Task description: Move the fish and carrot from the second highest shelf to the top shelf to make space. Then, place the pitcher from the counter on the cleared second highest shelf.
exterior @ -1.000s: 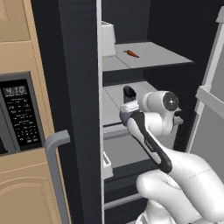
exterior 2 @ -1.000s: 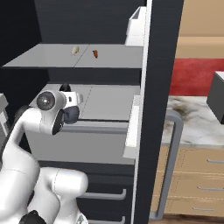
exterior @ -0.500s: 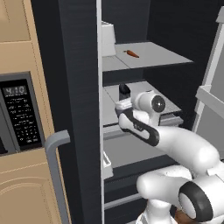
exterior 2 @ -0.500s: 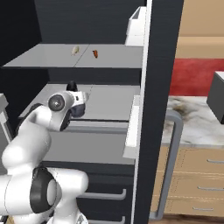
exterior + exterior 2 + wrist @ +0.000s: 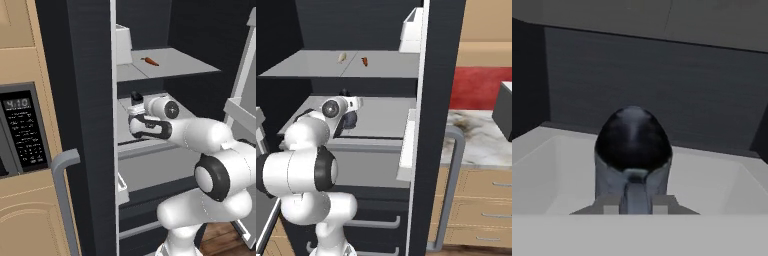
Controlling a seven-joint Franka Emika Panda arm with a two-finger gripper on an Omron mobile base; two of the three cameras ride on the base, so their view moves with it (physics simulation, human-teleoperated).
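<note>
The dark grey-blue pitcher point(image 5: 633, 145) fills the middle of the hand view, and my gripper point(image 5: 637, 201) is shut on its handle. It sits low over the second highest shelf point(image 5: 387, 113), inside the fridge; I cannot tell whether it touches the slab. From the base I see the pitcher point(image 5: 349, 119) beside the white hand, and its dark top point(image 5: 136, 96) above the gripper point(image 5: 134, 114). On the top shelf point(image 5: 311, 64) lie the pale fish point(image 5: 342, 57) and the orange carrot point(image 5: 364, 61). In the left base view the carrot point(image 5: 150, 61) lies on the top shelf point(image 5: 186, 62).
A white bin sits on the fridge door's inner side, in front of the top shelf. The open dark fridge door point(image 5: 90, 130) with its grey handle point(image 5: 63, 162) stands left of the arm, beside a microwave point(image 5: 21, 131). A door bin point(image 5: 241, 111) is at the right. A marble counter point(image 5: 481, 142) lies beyond.
The arm has folded and pushed the hand with the pitcher deeper into the fridge and leftwards over the second highest shelf. Fish and carrot have not moved.
</note>
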